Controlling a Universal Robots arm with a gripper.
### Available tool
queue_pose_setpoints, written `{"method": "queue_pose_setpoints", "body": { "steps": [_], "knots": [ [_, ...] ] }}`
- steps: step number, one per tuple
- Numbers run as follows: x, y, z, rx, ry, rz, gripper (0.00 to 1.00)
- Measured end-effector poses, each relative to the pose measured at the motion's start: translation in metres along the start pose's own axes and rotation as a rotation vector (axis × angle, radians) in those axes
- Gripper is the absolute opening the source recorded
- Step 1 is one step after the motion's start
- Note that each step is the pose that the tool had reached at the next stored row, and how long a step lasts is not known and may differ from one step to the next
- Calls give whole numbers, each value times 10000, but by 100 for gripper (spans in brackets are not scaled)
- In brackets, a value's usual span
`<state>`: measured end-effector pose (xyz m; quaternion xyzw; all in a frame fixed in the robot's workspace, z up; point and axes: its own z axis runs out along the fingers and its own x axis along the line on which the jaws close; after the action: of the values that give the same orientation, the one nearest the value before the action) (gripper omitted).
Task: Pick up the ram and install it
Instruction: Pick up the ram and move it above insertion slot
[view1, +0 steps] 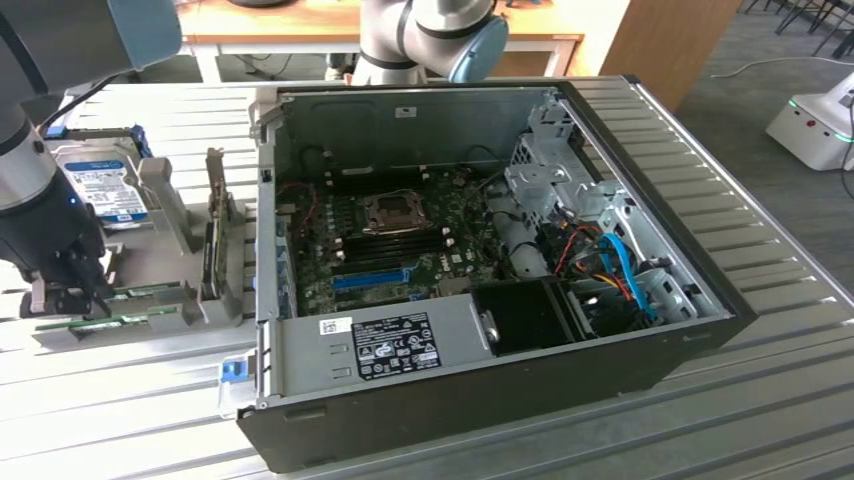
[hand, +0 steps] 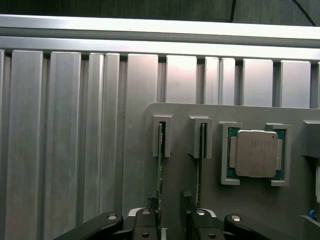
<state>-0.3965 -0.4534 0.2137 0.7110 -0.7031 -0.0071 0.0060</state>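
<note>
Two green ram sticks stand on edge in a grey holder (hand: 182, 117): one ram (hand: 160, 165) and a second stick (hand: 200, 160) beside it. My gripper (hand: 172, 226) hangs low over them, open. The first ram runs down along the inner face of one finger (hand: 146, 224); the second stick disappears behind the other finger (hand: 201, 224). In the exterior view the gripper (view1: 64, 295) sits at the holder (view1: 80, 335) on the exterior view's left, with the green sticks (view1: 131, 294) beside it. The open computer case (view1: 467, 400) shows the motherboard's dark memory slots (view1: 400, 238).
A processor chip (hand: 256, 154) rests in its own pocket of the holder. A silver hard drive with blue label (view1: 107, 190) sits in the back part of the holder. A blue slot (view1: 367, 277) lies on the motherboard. Everything stands on a ribbed metal table (view1: 120, 420).
</note>
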Motion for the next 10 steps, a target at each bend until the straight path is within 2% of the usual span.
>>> {"method": "queue_pose_setpoints", "body": {
  "steps": [10],
  "knots": [
    [49,1,0,0,0,1,31]
  ]
}}
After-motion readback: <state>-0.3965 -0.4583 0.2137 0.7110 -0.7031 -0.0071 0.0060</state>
